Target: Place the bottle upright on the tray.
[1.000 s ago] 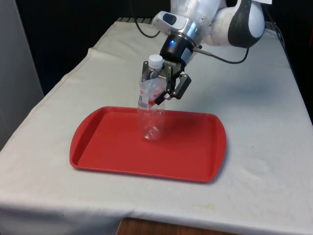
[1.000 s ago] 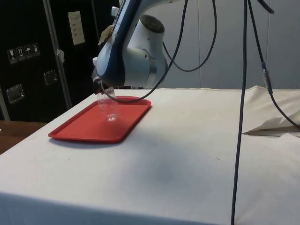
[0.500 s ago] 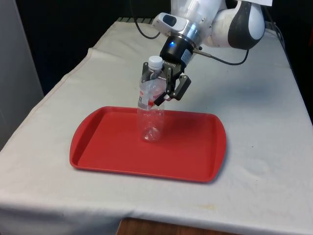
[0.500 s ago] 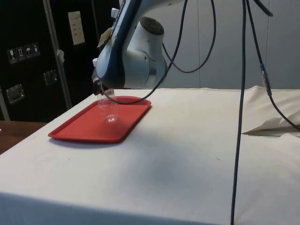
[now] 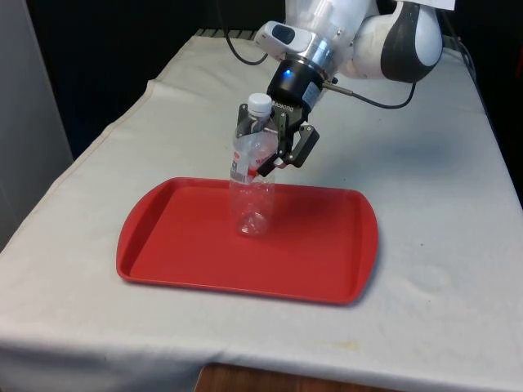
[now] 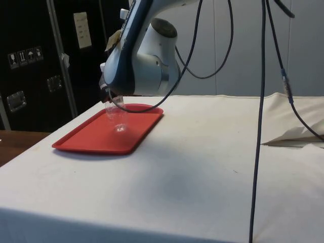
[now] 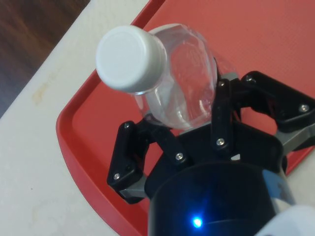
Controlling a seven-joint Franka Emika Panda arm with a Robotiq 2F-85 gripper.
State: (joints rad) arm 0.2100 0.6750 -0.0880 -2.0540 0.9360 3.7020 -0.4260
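A clear plastic bottle (image 5: 252, 196) with a white cap stands upright on the red tray (image 5: 180, 245), its base resting near the tray's middle. My gripper (image 5: 264, 145) comes in from above and behind and holds the bottle's upper body just under the neck, one black finger on each side. In the wrist view the fingers (image 7: 132, 153) press against the bottle (image 7: 182, 83) below its cap, with the tray (image 7: 78, 142) underneath. In the side view the bottle (image 6: 118, 117) stands on the tray (image 6: 91, 139) under the gripper (image 6: 112, 99).
The tray lies near the front view's middle on the white cloth (image 5: 441, 245). Open cloth lies all round it. Black cables (image 6: 260, 111) hang down at the side view's right. The table's front edge (image 5: 245, 363) is close to the tray.
The wrist has barely moved. The bottle stays upright in the same spot on the tray.
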